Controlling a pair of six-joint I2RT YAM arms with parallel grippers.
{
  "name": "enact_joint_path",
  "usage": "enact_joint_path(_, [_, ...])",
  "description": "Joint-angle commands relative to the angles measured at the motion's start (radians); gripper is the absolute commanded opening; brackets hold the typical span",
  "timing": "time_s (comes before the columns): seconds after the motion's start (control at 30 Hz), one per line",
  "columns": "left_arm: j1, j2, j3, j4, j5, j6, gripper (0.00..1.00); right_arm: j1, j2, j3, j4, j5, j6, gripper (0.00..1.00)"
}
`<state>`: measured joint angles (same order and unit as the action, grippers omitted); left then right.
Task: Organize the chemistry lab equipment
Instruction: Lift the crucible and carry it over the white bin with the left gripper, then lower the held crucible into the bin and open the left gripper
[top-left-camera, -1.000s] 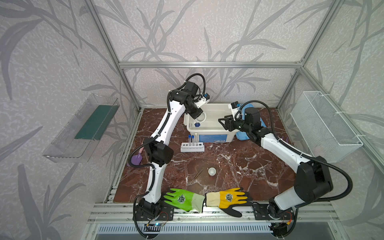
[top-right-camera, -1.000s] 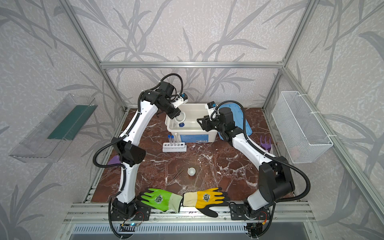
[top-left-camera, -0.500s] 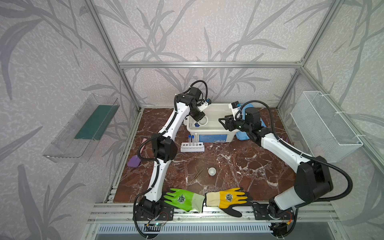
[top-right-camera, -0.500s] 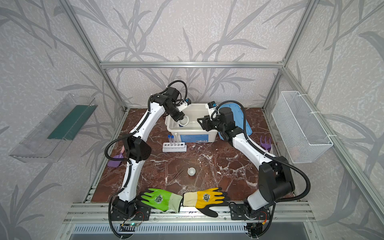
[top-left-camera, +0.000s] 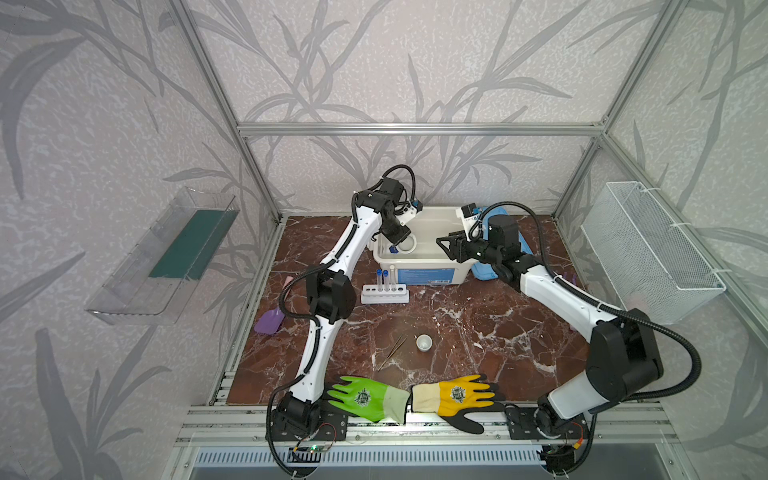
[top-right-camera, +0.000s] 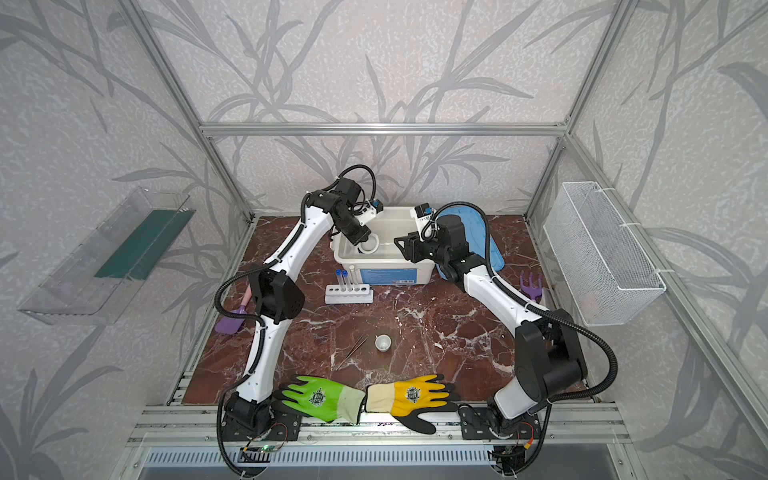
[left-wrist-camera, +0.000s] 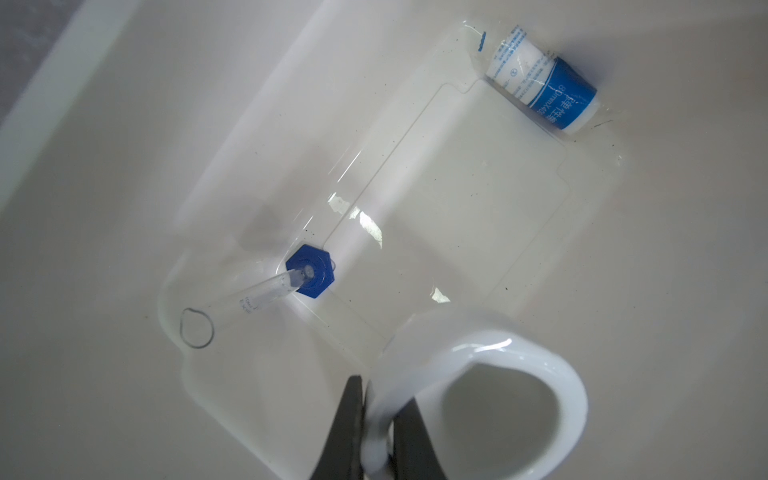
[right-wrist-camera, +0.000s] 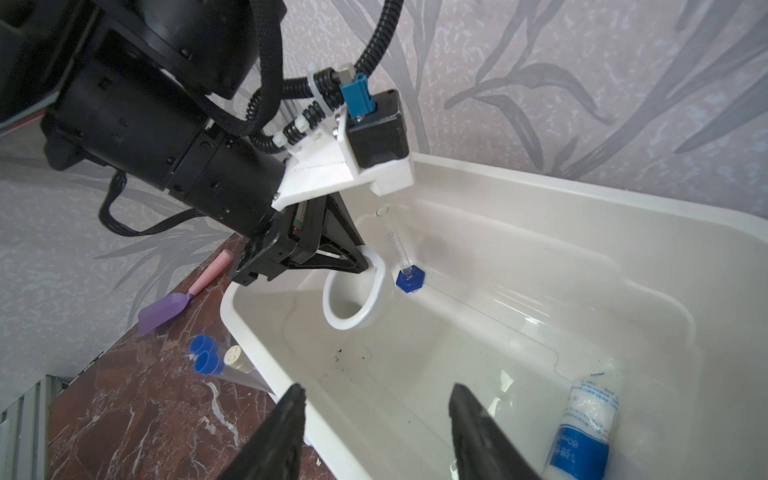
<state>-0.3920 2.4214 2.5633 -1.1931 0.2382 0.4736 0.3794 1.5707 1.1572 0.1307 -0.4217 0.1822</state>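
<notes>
Your left gripper is pinched tight on the rim of a white dish, holding it tilted inside the white bin at the bin's 9 o'clock end; you cannot tell whether the dish touches the floor. Just beside it, the blue-based clear cylinder stands on its base on the bin floor. The small white blue-labelled bottle lies on its side well apart from them, toward the bin's 3 o'clock end. Your right gripper hovers over that end with its jaws standing apart and nothing between them. In both top views the bin sits at 12 o'clock on the marble table, with a blue lid behind it at its 3 o'clock side. The white six-hole rack stands just at the bin's 7 o'clock and carries three capped test tubes upright, two with blue caps and one with a pale cap. Near the table's middle, a second white dish sits upright, and the metal tweezers lie flat near its 8 o'clock, apart from it. A green glove and a yellow glove lie cuff to cuff at the 6 o'clock edge. A purple scoop lies at 9 o'clock and a purple rake at 3 o'clock.
</notes>
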Motion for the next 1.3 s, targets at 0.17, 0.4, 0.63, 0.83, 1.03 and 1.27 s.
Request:
enact_joint_path(0.17, [-0.005,0.048,-0.003,0.023,0.004,-0.006,0.0,-0.005,0.022,-0.022,0.039,-0.02,0.015,0.56])
enact_joint_path(0.4, [-0.016,0.074,-0.008,0.02,0.003,-0.004,0.0,-0.009,0.038,-0.026,0.049,-0.022,0.021,0.56])
enact_joint_path(0.63, [-0.025,0.095,-0.008,0.021,0.0,-0.004,0.0,-0.013,0.051,-0.033,0.06,-0.023,0.026,0.56])
enact_joint_path(0.83, [-0.026,0.112,-0.008,0.026,-0.009,-0.003,0.0,-0.014,0.056,-0.036,0.066,-0.026,0.031,0.56])
enact_joint_path(1.03, [-0.025,0.125,-0.021,0.027,-0.017,-0.001,0.0,-0.017,0.066,-0.04,0.073,-0.029,0.037,0.56])
enact_joint_path(1.27, [-0.026,0.134,-0.04,0.038,-0.028,0.0,0.0,-0.02,0.073,-0.044,0.081,-0.032,0.043,0.56])
